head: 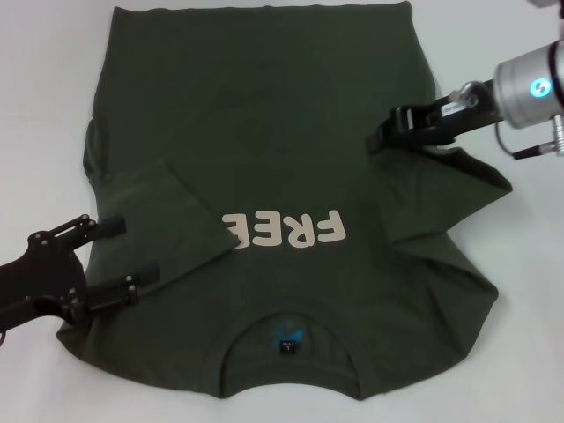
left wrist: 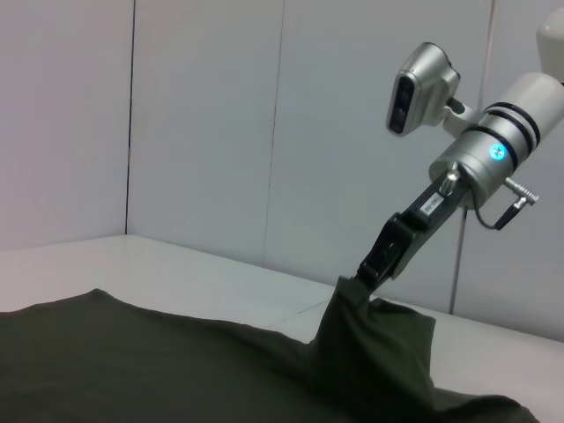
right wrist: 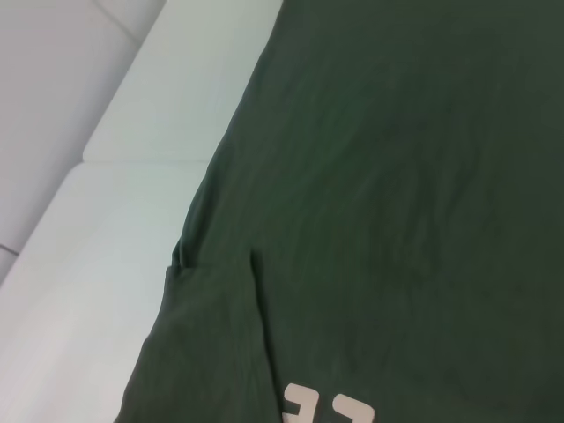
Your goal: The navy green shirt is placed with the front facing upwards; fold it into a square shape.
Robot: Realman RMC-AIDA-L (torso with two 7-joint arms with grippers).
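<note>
**Head view: right gripper pinching sleeve, left gripper spread open over folded side**

Head view showing right gripper (head: pixel 381 141) closing on the shirt's right sleeve (head: pixel 458 189), lifting the cloth off the white table (head: pixel 35 106) into a raised peak. Seen from the left wrist view as well: right gripper (left wrist: pixel 366 269) clamping the top of a tented bunch of fabric (left wrist: pixel 379 352), silver forearm rising behind with a lit blue ring.

Left gripper (head: pixel 119 260) at the shirt's left edge, black fingers (head: pixel 123 291) spread wide apart, gripping nothing; whether touching the cloth, cannot tell.

Navy green shirt (head: pixel 264 115) lying front up across the table, collar (head: pixel 286 348) nearest the robot, hem at the far side. Left sleeve (head: pixel 172 216) already lying folded inward over the chest, its tip covering the end of the cream "FREE" lettering (head: pixel 286 233). Neck label (head: pixel 287 345) showing inside the collar. Right wrist view looking down on the shirt body (right wrist: pixel 397 176), the folded left sleeve (right wrist: pixel 211 344) and a bit of lettering (right wrist: pixel 326 410) beside the table (right wrist: pixel 97 256).
</note>
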